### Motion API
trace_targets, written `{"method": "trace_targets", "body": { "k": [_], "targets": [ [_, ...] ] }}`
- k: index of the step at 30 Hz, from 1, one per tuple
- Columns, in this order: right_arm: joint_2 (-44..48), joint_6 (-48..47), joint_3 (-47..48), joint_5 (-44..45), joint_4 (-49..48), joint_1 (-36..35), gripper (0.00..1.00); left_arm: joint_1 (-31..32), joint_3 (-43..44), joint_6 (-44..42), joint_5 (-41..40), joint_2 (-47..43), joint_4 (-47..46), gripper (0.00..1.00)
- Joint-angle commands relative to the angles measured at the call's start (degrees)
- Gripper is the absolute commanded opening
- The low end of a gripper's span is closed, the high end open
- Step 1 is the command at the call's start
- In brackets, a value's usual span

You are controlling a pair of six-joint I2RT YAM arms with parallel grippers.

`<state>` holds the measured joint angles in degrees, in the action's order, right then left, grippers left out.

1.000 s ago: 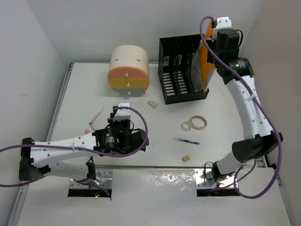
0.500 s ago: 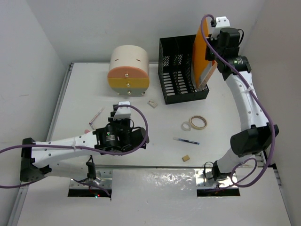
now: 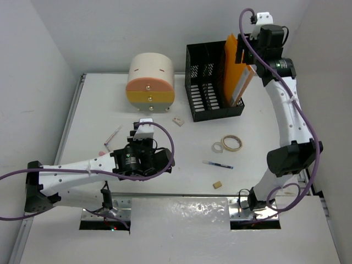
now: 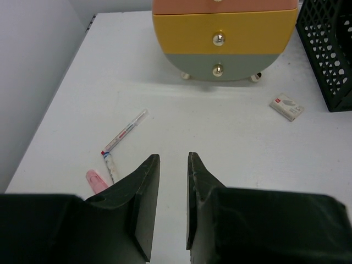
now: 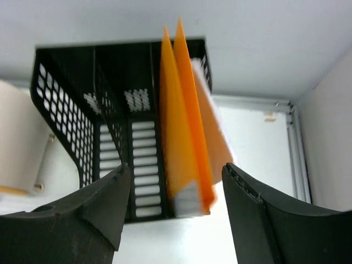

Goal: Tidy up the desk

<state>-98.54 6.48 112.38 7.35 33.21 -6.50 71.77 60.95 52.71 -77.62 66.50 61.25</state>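
Observation:
The desk [image 3: 93,104] is a white tabletop with loose items on it. An orange folder [image 3: 233,69] stands upright in the right compartment of a black mesh file rack [image 3: 206,88]. My right gripper [image 3: 245,52] hovers just above it, open, with its jaws standing wide on either side of the orange folder [image 5: 181,126] and not touching it. My left gripper [image 4: 173,157] hangs high over the desk's left middle. Its jaws are a narrow gap apart with only bare table between them. In the top view the left gripper [image 3: 143,125] points toward the drawer box.
A round three-drawer box [image 3: 150,82] stands at the back left. A staples box [image 4: 286,106], a pen [image 4: 125,130] and a pink eraser [image 4: 96,180] lie ahead of the left gripper. Two tape rings [image 3: 231,143], a blue pen [image 3: 217,164] and a small block [image 3: 217,185] lie centre right.
My right gripper has opened and let go of the orange folder, which now stands in the rack. The right wrist has shifted slightly. The left arm has barely moved.

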Motion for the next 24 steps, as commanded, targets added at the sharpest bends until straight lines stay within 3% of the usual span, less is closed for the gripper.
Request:
{"method": "trace_targets", "body": {
  "k": [1, 6, 10, 13, 15, 17, 20, 24],
  "targets": [
    [1.07, -0.41, 5.91, 2.31, -1.04, 0.53, 0.66, -0.93, 0.05, -1.2, -0.07, -0.32, -1.93, 0.2],
    [7.12, -1.12, 0.06, 10.64, -7.61, 0.53, 0.67, -1.1, -0.92, -1.47, 1.6, -0.58, -3.5, 0.21],
    [14.77, 0.19, -16.55, 20.13, -16.49, 0.44, 0.67, -1.37, -3.11, -1.38, 3.35, -1.28, -6.05, 0.21],
    [19.43, 3.08, -26.92, 22.0, -18.61, 0.53, 0.67, -1.63, -3.82, -1.82, 4.41, -1.64, -7.99, 0.19],
    [22.68, 5.63, -34.28, 16.49, -18.97, 0.53, 0.66, -2.07, -3.56, -2.43, 4.76, -1.73, -8.96, 0.16],
    [24.79, 7.83, -39.05, 4.64, -20.72, 0.44, 0.66, -2.33, -3.56, -3.92, 5.99, -1.9, -12.01, 0.15],
    [26.82, 11.97, -46.36, -7.15, -22.93, -0.96, 0.64, -3.56, -5.48, -13.92, 11.78, -1.99, -22.61, 0.15],
    [26.21, 11.81, -51.02, -7.53, -24.06, -6.58, 0.64, -8.65, -6.1, -19.3, 19.5, -0.85, -27.58, 0.27]
  ]
}}
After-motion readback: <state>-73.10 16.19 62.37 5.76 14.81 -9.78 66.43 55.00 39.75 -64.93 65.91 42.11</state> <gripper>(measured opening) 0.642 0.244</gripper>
